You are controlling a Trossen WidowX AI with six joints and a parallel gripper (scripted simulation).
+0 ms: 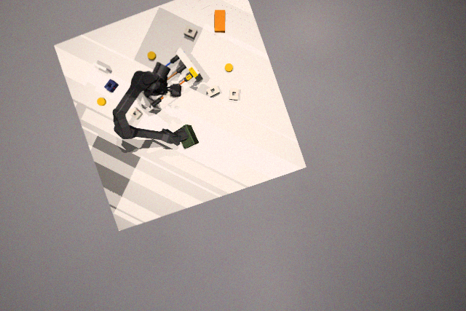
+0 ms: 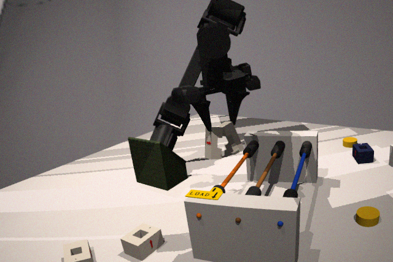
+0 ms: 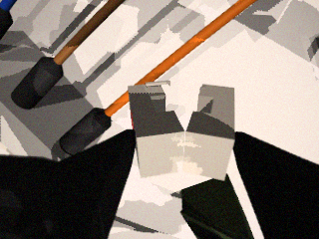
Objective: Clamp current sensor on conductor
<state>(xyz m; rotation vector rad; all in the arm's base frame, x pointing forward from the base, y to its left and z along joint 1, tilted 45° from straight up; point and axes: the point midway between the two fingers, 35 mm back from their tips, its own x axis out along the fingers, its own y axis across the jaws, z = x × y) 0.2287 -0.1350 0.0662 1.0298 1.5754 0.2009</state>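
Note:
The open split-core sensor [image 2: 213, 151] [image 3: 161, 154] is pale grey, with its two halves spread and a small red arrow on one side. My gripper [image 2: 222, 126] [image 3: 183, 137] is shut on it, one finger on each outer side, the open jaws facing away from the palm. The orange LOAD conductor [image 2: 234, 170] [image 3: 199, 42] runs past the jaw tips. In the wrist view the left tip overlaps it; it does not appear to lie in the gap. The yellow LOAD marker [image 1: 193, 72] [image 2: 199, 193] sits at the conductor's near end, its arrow pointing toward the near wall. The arm hides the sensor in the top view.
The brown conductor [image 2: 266, 170] [image 3: 90, 30] and blue conductor [image 2: 298, 170] run beside the orange one between grey end walls [image 2: 242, 240] [image 2: 312, 157]. Several small sensor-like blocks [image 1: 212, 91] [image 2: 142, 241], yellow discs [image 1: 228, 67] [image 2: 367, 216] and an orange block [image 1: 219, 20] stand around.

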